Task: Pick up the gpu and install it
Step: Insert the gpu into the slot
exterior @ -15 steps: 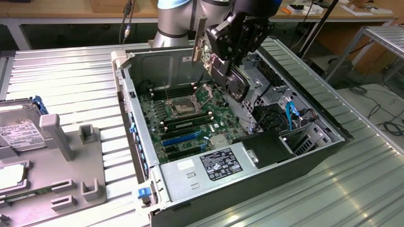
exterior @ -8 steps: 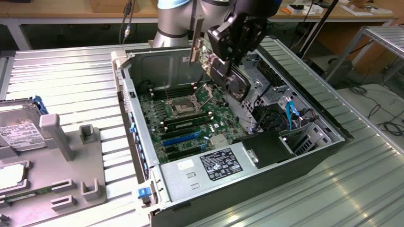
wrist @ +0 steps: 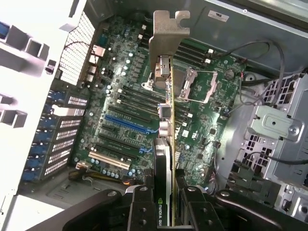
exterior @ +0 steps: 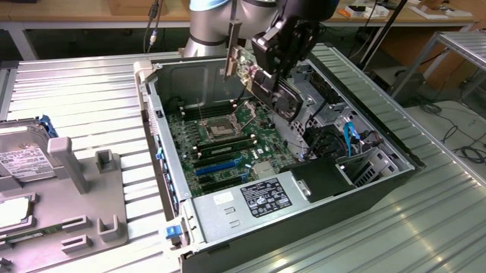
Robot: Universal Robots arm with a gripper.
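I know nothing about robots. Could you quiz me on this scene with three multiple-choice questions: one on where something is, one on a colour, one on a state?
1. Where is the gpu?
A. on a shelf
B. held in the gripper over the computer case
C. in a person's hand

2. What colour is the gpu's end bracket?
A. red
B. blue
C. silver

3. The computer case is:
A. open, its motherboard showing
B. closed up
C. wrapped in plastic

Answers:
1. B, the gripper clamps the card above the case.
2. C, the bracket is bare silver metal in the wrist view.
3. A, the green board lies in plain sight.
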